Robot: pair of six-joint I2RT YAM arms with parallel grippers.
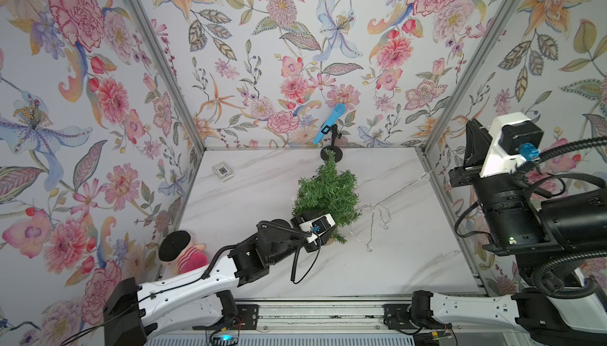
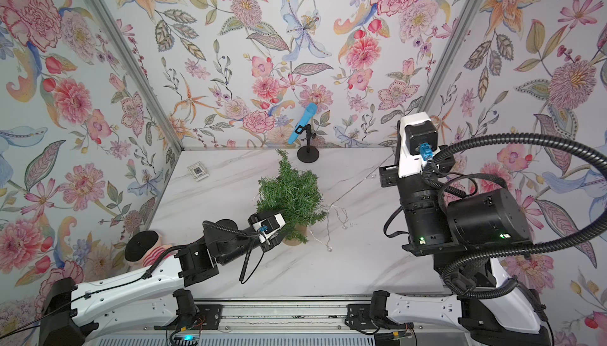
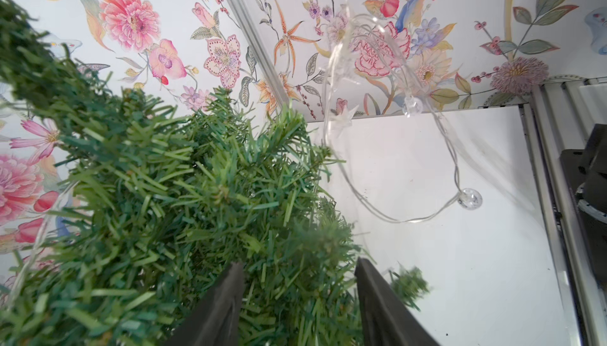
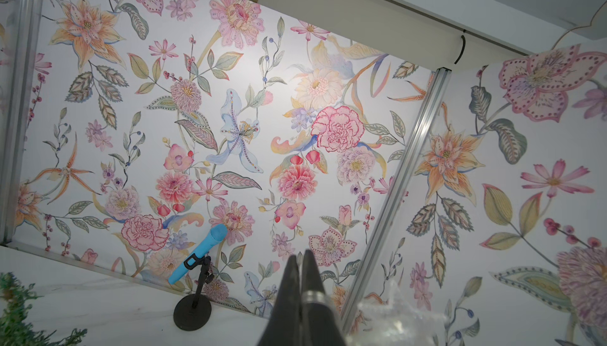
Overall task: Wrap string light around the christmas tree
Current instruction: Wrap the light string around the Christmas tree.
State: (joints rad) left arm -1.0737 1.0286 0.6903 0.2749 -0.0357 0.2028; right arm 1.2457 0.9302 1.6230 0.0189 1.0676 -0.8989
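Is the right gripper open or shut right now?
Shut. In the right wrist view the right gripper has its fingers pressed together, pinching the string light wire.

**Small bushy green artificial christmas tree (image 1: 328, 190) upright; thin silvery-white string light (image 1: 374, 219) loose beside it.**

The tree stands mid-table on a round tan cork-like base (image 2: 295, 233), its needle branches full and its pointed top up. The wire, with tiny clear bulbs, hangs and lies in slack loops on the white marbled tabletop (image 1: 262, 196), just right of the lower branches. One strand runs taut up toward the right side. In the left wrist view the loops (image 3: 453, 163) sit close by the foliage (image 3: 164, 196).
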